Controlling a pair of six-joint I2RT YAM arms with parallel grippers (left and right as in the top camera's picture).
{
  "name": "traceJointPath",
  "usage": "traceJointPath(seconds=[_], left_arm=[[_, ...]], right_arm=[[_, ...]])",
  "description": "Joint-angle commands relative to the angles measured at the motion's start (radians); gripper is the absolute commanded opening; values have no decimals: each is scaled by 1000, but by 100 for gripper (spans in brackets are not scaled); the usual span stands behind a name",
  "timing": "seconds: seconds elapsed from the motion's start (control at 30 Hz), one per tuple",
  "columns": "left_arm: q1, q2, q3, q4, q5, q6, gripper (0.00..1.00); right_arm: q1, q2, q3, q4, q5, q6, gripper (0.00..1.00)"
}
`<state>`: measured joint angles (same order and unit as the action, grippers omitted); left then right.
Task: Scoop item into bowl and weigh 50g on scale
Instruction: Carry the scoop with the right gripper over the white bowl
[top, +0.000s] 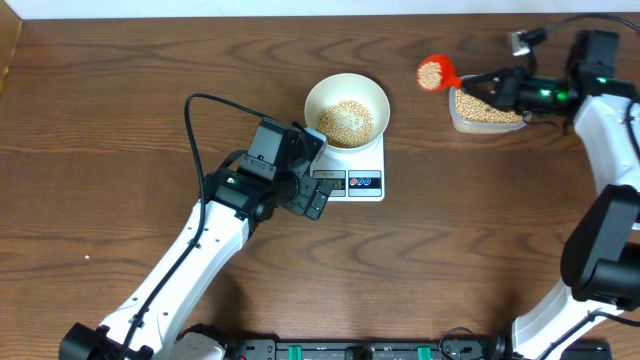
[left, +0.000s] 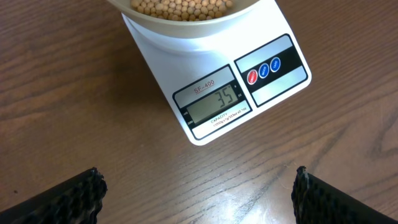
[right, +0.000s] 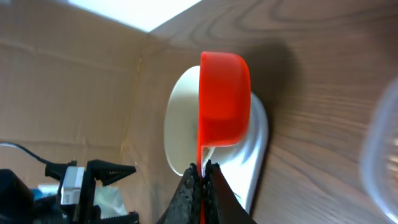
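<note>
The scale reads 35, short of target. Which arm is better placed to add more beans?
Right. The right end effector is shut on the red scoop, already loaded with beans and hanging between container and bowl. The left end effector is open, empty, facing the scale.

A dark wood-grain table (top: 100, 150) fills the view, with a pale strip (top: 250, 7) beyond its far edge.

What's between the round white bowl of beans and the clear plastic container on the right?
Overhead view: a red plastic scoop heaped with tan beans, held by the shut right gripper; otherwise bare brown wooden table.
</note>
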<state>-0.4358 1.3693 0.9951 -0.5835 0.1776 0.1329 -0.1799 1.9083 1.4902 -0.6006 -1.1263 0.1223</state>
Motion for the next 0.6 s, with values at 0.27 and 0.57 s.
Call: traceJointPath(seconds=[0.27, 0.57], left_arm=[[-2, 4, 10, -3, -6, 16, 98], [-2, 4, 10, -3, -6, 16, 98]], right_arm=[[241, -8, 2, 122, 92, 29, 1], [334, -8, 2, 130, 224, -128, 1]])
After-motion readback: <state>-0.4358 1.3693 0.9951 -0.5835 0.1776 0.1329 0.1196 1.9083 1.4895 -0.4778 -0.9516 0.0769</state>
